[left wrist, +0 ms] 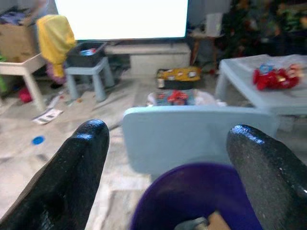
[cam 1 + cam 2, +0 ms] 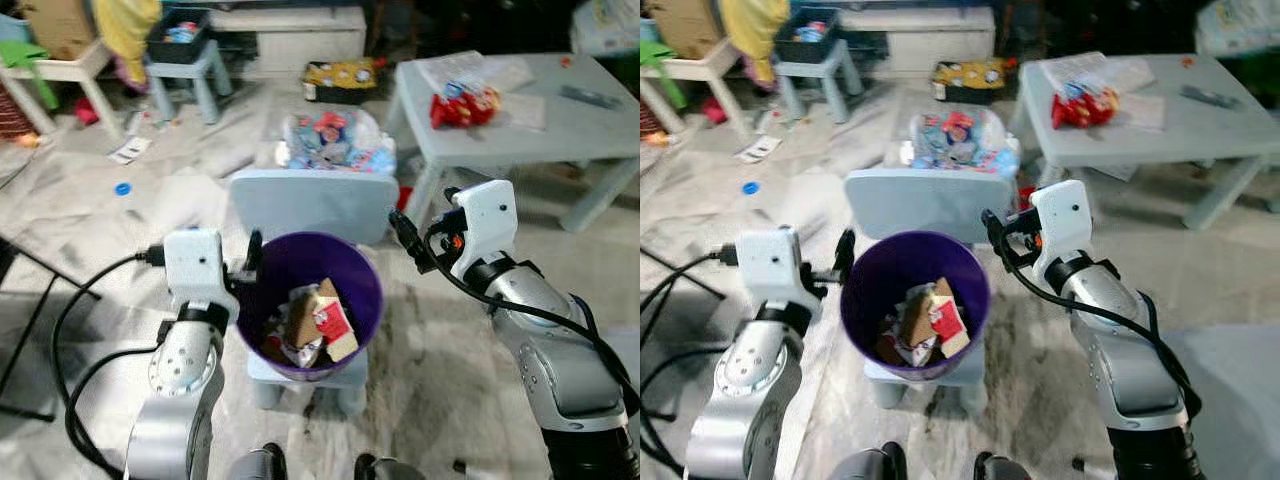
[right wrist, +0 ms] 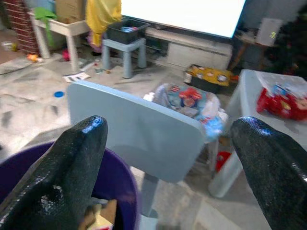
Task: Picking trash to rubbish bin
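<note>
A purple rubbish bin (image 2: 305, 262) stands on the seat of a small light-blue chair (image 2: 312, 205) right before me. Inside lie several pieces of trash (image 2: 318, 322): a brown carton and red-and-white wrappers. My left gripper (image 2: 250, 255) hovers at the bin's left rim, open and empty. My right gripper (image 2: 405, 237) is just right of the rim, also open with nothing between its fingers. In the left wrist view the bin (image 1: 192, 199) sits below the black fingers (image 1: 72, 177). In the right wrist view the chair back (image 3: 139, 129) stretches between the fingers (image 3: 62, 177).
A light-blue table (image 2: 520, 115) at the right holds red snack packets (image 2: 462, 105) and papers. A clear bag of packets (image 2: 335, 140) lies behind the chair. A small stool (image 2: 185, 70), a white table (image 2: 60, 70) and floor litter (image 2: 130, 150) lie at the back left. Cables trail at my left.
</note>
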Motion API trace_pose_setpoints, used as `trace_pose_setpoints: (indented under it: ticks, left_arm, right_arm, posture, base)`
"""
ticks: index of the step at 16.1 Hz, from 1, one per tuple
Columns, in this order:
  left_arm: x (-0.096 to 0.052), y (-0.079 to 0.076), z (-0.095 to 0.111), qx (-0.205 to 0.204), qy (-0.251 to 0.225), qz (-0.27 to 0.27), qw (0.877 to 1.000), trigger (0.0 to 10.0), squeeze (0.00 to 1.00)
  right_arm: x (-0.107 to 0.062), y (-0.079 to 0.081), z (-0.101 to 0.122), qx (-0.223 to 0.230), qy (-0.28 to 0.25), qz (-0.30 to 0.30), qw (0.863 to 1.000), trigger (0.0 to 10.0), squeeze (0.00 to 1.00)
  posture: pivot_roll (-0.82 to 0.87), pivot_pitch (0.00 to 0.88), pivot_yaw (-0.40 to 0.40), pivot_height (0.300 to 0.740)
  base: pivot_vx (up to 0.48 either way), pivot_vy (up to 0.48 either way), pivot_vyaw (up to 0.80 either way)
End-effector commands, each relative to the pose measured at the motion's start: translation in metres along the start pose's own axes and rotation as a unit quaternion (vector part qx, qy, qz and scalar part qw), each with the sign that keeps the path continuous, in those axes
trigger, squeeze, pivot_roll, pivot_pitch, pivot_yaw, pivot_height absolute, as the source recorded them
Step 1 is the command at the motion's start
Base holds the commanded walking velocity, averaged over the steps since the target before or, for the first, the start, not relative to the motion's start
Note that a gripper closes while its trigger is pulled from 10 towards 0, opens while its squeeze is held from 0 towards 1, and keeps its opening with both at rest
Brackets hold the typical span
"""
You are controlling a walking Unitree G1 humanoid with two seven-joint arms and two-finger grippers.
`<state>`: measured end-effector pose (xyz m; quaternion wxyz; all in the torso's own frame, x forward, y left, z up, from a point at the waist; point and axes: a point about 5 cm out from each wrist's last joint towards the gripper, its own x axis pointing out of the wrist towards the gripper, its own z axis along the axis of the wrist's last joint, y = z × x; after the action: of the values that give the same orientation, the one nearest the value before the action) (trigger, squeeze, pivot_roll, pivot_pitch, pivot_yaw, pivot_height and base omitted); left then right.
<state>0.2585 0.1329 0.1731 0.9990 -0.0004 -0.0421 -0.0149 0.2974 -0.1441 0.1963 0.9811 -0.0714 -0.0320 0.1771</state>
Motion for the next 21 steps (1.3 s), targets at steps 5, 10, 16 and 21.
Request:
trace_pose_setpoints:
  ticks: [5,10,16,21]
  left_arm:
    - [0.0041,-0.0022,0.0012,-0.021,0.007,-0.003,1.000,10.0,0.00]
    - [0.0074,-0.0017,0.0015,-0.014,0.008,0.010,1.000,10.0,0.00]
    - [0.0076,-0.0060,0.0025,-0.032,0.006,-0.008,0.999,10.0,0.00]
    - [0.0081,-0.0085,0.0015,-0.037,0.010,-0.023,0.999,10.0,0.00]
  right_arm:
    - [-0.0009,0.0002,0.0014,0.000,-0.004,-0.005,1.000,10.0,0.00]
    - [0.0004,0.0006,0.0017,0.001,-0.004,-0.003,1.000,10.0,0.00]
    - [0.0002,0.0009,0.0021,0.003,-0.006,-0.004,1.000,10.0,0.00]
    - [0.0003,0.0017,0.0035,0.006,-0.011,-0.003,1.000,10.0,0.00]
  posture:
    - [-0.01,0.176,-0.026,0.740]
    - [-0.01,0.176,-0.028,0.740]
    - [-0.01,0.176,-0.028,0.740]
    - [-0.01,0.177,-0.028,0.740]
  base:
    - [0.000,0.000,-0.78]
    - [0.000,0.000,-0.78]
    - [0.000,0.000,-0.61]
    - [0.000,0.000,0.00]
